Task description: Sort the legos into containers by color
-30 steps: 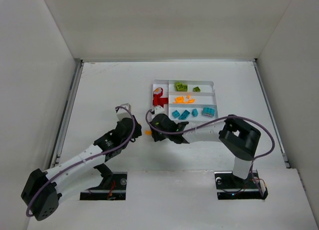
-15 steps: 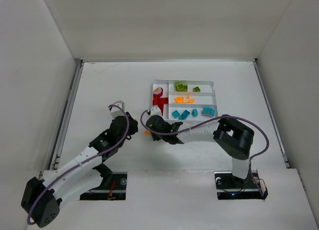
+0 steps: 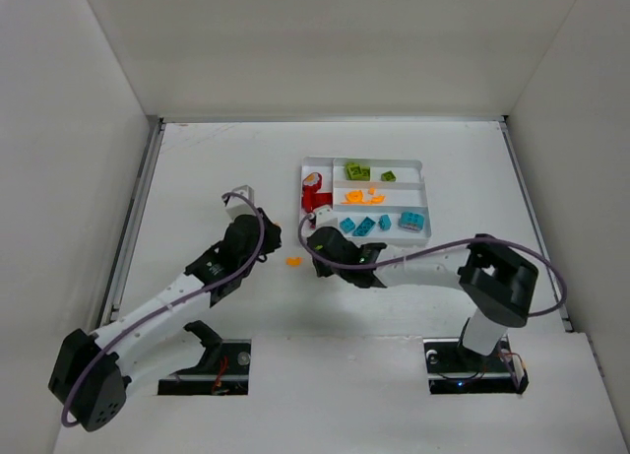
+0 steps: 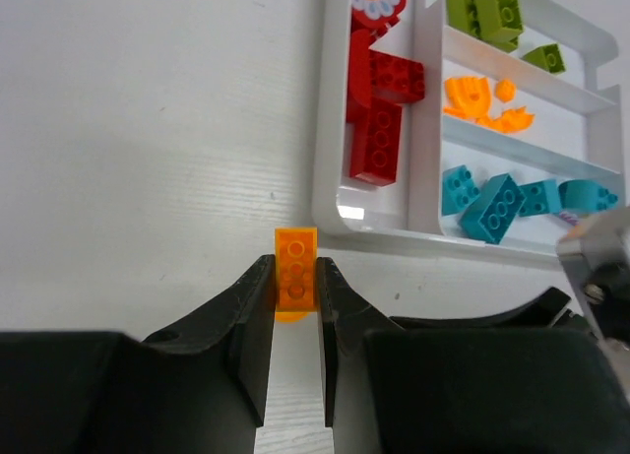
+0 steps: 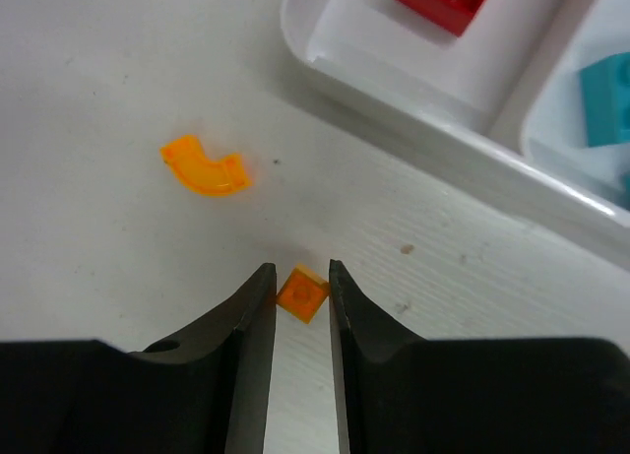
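Left gripper (image 4: 293,277) clenching an orange rectangular plastic brick (image 4: 295,262), your right gripper (image 5: 301,273) is seemingly pinching a tiny orange square tile (image 5: 302,293) beside the white plastic tray (image 4: 413,240); be lifting straight.

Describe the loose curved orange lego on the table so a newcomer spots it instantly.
Find the white tray; on the bare table off its near-left corner lies the curved orange lego. It is an arc lying free, whereas the small square orange tile sits between the right gripper's fingers.
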Robot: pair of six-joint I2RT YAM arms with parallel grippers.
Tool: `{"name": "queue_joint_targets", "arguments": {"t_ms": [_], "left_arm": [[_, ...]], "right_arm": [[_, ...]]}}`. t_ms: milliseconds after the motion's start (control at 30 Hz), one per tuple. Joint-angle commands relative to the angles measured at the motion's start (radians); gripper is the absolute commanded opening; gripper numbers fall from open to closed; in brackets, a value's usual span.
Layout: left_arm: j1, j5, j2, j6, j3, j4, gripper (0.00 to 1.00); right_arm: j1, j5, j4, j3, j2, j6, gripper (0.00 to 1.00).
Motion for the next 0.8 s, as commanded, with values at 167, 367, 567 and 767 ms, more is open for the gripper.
{"name": "queue_joint_targets", "arguments": {"t_ms": [167,367,567,767], "left_arm": [[-0.053,0.054,0.278,0.022,0.183,0.262,0.14],[-0.085,0.064,0.536,0.066,0.355,0.371,0.15],[-0.083,0.068,0.78,0.101,0.549,0.374,0.15],[-0.087,0.076,0.963,0.118,0.721,0.353,0.17]], "right_arm": [[-0.199,0.013,0.047,-0.077,-0.236,-0.035,0.29],[-0.283,0.007,0.123,-0.172,-0.305,-0.026,0.29],[-0.355,-0.042,0.182,-0.251,-0.365,0.002,0.28],[-0.404,-0.043,0.202,-0.291,-0.393,0.029,0.28]]}}
